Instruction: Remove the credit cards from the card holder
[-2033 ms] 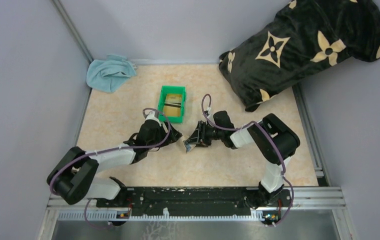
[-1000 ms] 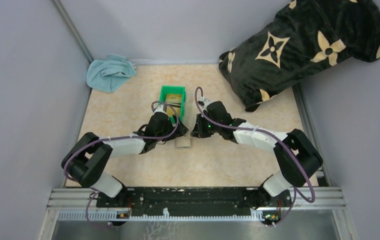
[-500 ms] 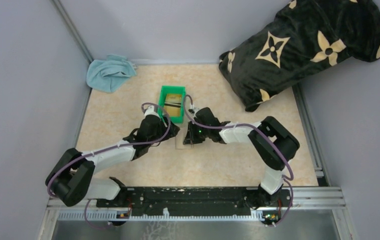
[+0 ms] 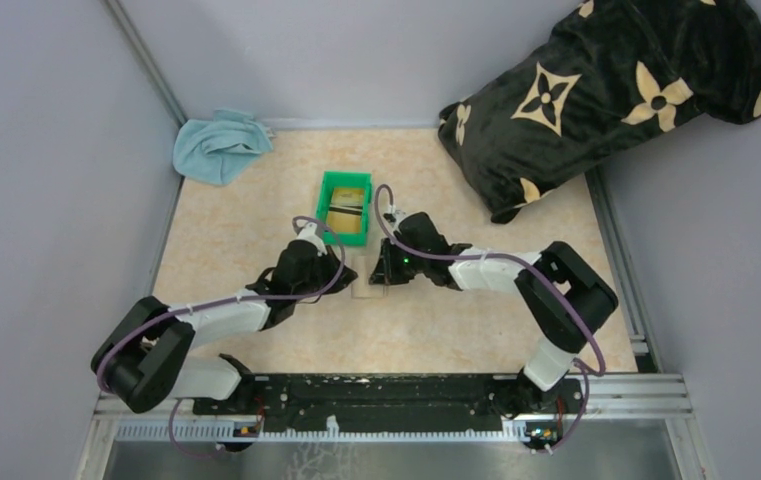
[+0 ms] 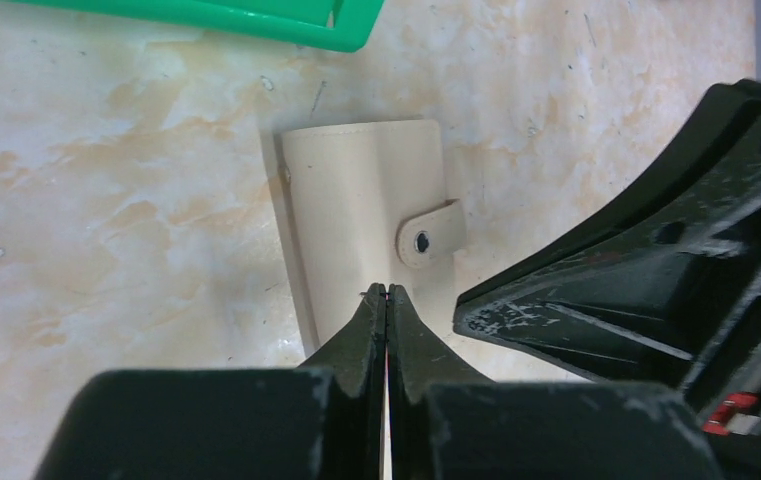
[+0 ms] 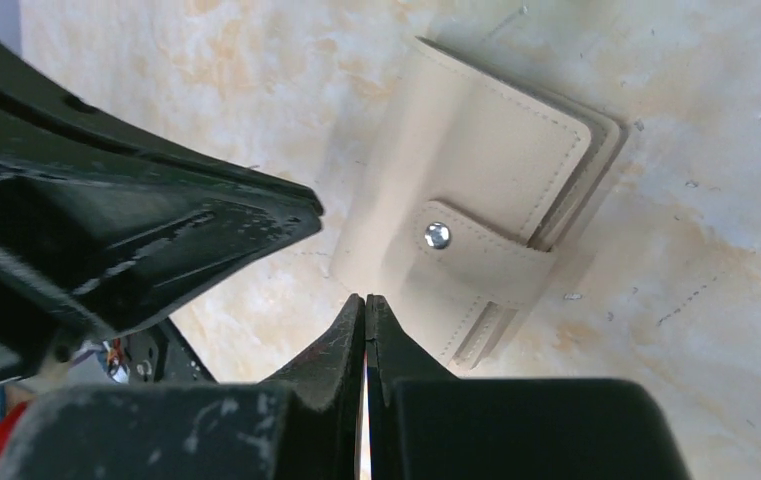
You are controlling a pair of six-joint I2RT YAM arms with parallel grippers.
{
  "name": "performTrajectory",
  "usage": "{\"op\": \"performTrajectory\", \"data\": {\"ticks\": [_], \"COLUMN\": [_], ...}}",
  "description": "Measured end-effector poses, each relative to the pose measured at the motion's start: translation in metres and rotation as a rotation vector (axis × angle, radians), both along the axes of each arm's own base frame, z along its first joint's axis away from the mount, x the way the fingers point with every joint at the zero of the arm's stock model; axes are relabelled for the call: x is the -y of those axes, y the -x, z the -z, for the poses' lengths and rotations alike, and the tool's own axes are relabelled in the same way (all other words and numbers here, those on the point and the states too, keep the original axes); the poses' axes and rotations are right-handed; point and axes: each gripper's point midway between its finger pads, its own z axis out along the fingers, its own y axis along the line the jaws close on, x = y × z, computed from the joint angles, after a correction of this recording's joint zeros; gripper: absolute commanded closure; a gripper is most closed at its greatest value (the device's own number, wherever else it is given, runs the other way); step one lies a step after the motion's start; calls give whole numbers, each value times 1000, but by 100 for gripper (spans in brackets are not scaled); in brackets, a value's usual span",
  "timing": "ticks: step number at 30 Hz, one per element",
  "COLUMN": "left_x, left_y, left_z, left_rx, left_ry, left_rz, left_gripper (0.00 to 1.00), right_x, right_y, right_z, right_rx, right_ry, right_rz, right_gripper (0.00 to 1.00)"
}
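Note:
The card holder (image 4: pixel 364 281) lies flat on the table, tan face up, its snap strap (image 6: pixel 476 262) fastened. My left gripper (image 5: pixel 387 291) is shut, its tips over the holder's near edge (image 5: pixel 356 215) with nothing between them. My right gripper (image 6: pixel 365 298) is also shut and empty, its tips at the holder's edge (image 6: pixel 476 170) beside the strap. Seen from above, the left gripper (image 4: pixel 344 272) and right gripper (image 4: pixel 379 275) flank the holder closely. Gold-tan and dark credit cards (image 4: pixel 348 213) lie in the green bin (image 4: pixel 325 200). Any cards inside the holder are hidden.
The green bin's corner (image 5: pixel 256 20) sits just beyond the holder. A light-blue cloth (image 4: pixel 218 146) lies at the back left. A black pillow with tan flowers (image 4: pixel 606 90) fills the back right corner. Grey walls close in both sides.
Two seconds ago my right gripper held the holder above the table; it now lies flat. My left gripper was open and has shut. Both arms have stayed close around the holder.

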Motion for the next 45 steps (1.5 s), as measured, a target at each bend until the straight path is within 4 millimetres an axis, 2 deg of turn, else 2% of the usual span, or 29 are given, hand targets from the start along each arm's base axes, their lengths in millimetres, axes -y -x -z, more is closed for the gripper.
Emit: {"op": "performTrajectory", "data": {"ticks": [3,4,8,13,15,18,25,30,35,45], "left_x": [4,5,5,0,1,3,4,3,3,3], "left_y": [1,2,12,28,29,28,28,28,28,28], "left_z": [-3,-4,2,26,29,30,31,32,32,32], "left_rx": [11,14,18,-34,-37,-35,-38,-37,-38,-40], "left_ry": [14,18,35,20,26,38,44,44,44,48], "left_rz": [24,32,68,94,99,102,98,96,96,95], "left_gripper": [99,96,87,87,87,88,89,90,90,90], "right_x": [0,0,-1,1,-2,-1,5,3,13,15], "right_y": [-4,-8,-26,-47,-56,-58,-38,-28,-22,-23], "right_z": [-16,-21,-35,-51,-54,-44,-5,2,15,22], "right_rx": [39,60,127,234,275,295,275,275,259,275], "right_ry": [-11,-10,32,127,166,239,405,433,478,511], "right_rz": [5,10,28,53,56,50,-7,-31,-37,-33], "right_gripper": [93,88,60,51,49,49,53,55,56,56]}}
